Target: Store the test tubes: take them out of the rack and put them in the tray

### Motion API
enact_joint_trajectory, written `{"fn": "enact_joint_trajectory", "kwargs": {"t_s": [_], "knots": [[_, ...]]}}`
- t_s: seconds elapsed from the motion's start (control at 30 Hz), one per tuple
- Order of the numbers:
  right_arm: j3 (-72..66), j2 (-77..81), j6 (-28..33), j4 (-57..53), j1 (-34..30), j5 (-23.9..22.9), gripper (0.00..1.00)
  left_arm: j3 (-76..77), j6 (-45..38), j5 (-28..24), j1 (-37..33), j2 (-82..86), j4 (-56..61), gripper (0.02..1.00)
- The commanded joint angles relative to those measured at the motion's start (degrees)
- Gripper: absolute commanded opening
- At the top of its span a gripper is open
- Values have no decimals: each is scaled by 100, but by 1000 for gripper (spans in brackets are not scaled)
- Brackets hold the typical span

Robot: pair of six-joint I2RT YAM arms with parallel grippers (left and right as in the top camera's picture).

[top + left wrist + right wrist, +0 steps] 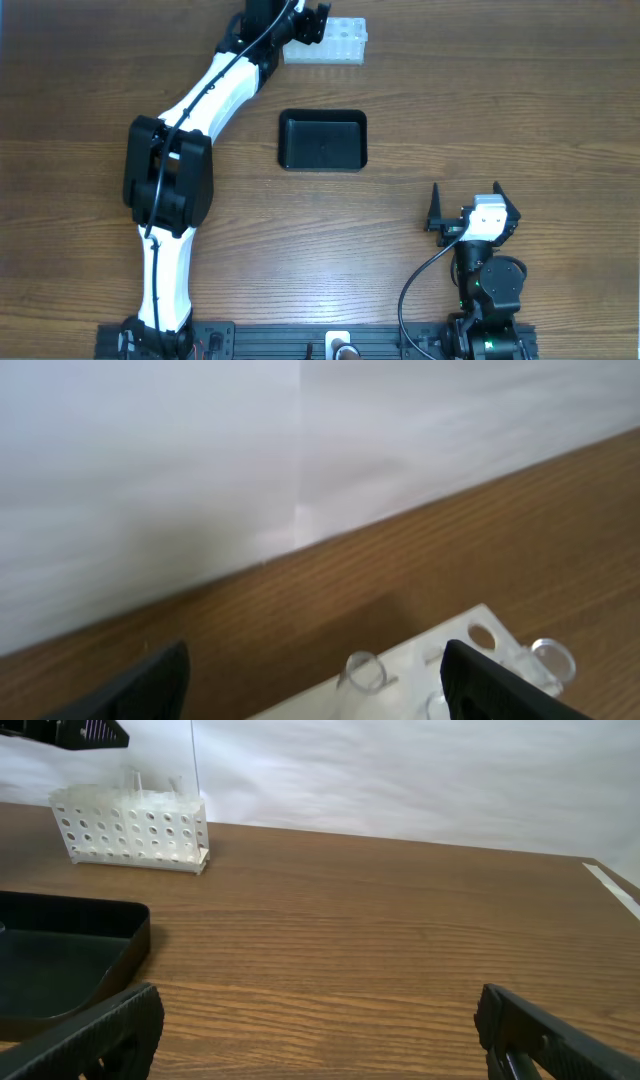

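A white perforated test tube rack (328, 42) stands at the far edge of the table, with clear test tubes (365, 670) upright in it. My left gripper (308, 24) hovers over the rack's left end, open, and a tube rim sits between its fingers (480, 680) just below them. A black tray (322, 140) lies mid-table, nearer than the rack; I see nothing in it. My right gripper (468, 207) rests low near its base, open and holding nothing. From there the rack (130, 830), one tall tube (193, 760) and the tray's corner (70, 955) are visible.
Bare wooden tabletop (500, 100) spreads around the tray and to the right. A white wall (200, 460) rises directly behind the rack. The left arm's white links (200, 100) cross the table's left half.
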State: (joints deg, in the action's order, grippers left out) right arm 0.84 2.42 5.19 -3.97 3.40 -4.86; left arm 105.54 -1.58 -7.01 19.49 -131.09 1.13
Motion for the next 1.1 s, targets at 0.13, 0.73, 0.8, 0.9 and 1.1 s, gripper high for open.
{"fn": "enact_joint_trajectory", "kwargs": {"t_s": [0.13, 0.73, 0.8, 0.9, 1.1], "knots": [[-55, -55, 48, 9, -42, 52, 993, -13, -98, 68, -31, -361, 151, 801], [-55, -55, 46, 9, -42, 52, 993, -9, -68, 258, -31, -382, 293, 792], [-55, -55, 48, 9, -44, 52, 991, -7, 15, 256, -31, -382, 391, 792], [-55, -55, 46, 9, -42, 55, 993, 26, 96, 247, -33, -382, 455, 792], [-55, -55, 48, 9, -42, 55, 991, 28, 92, 238, -26, -387, 376, 796]]}}
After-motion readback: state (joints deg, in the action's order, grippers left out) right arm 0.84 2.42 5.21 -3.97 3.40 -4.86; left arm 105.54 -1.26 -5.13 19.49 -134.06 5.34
